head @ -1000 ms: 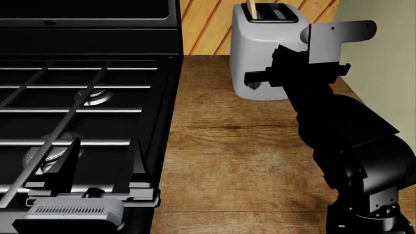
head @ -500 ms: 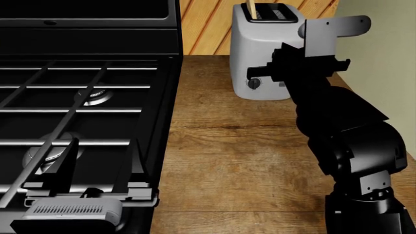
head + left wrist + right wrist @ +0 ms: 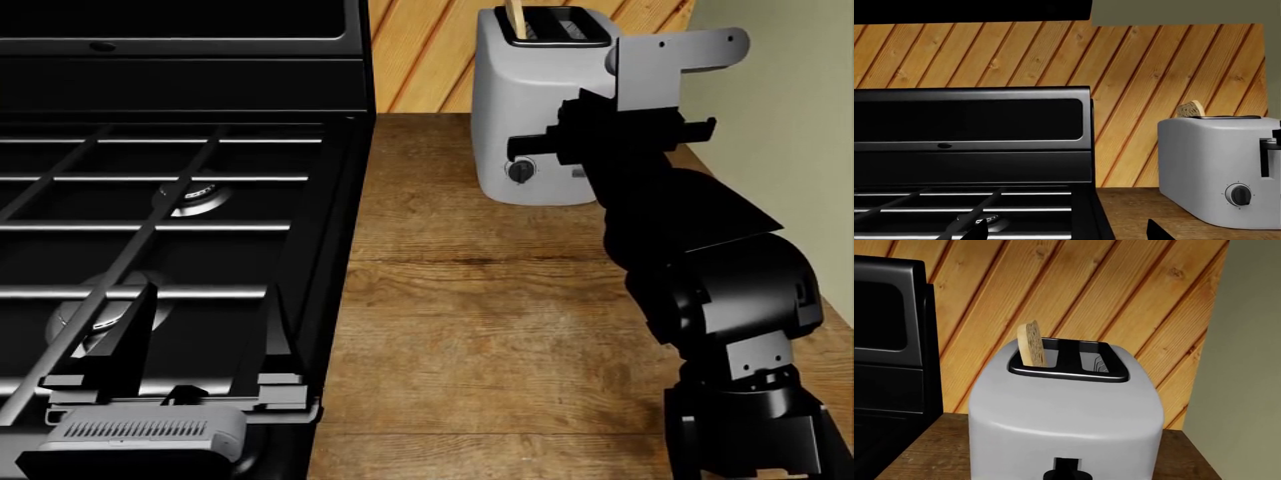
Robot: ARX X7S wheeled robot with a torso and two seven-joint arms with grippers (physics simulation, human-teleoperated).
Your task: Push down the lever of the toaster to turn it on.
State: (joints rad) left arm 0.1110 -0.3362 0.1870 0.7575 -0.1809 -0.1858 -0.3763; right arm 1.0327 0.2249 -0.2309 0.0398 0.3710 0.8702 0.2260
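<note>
Nearest the head camera sits the left gripper [image 3: 134, 435], low over the front edge of the one black stove [image 3: 174, 200]; whether its fingers are spread or closed cannot be told. To the right, the single right arm [image 3: 694, 260] reaches forward across the wooden counter [image 3: 467, 300]. The right gripper [image 3: 541, 148] is against the front face of the toaster [image 3: 527, 100], and its opening cannot be told either. There is one toaster, light grey, standing upright at the far end of the counter against the slanted wood-plank wall [image 3: 1121, 290]. It has two top slots, with one slice of bread [image 3: 1032, 344] standing in the slot nearer the stove. One round knob [image 3: 1239, 194] faces the robot. One lever [image 3: 1066, 467], a small black tab, sits in a slot that runs straight up and down.
</note>
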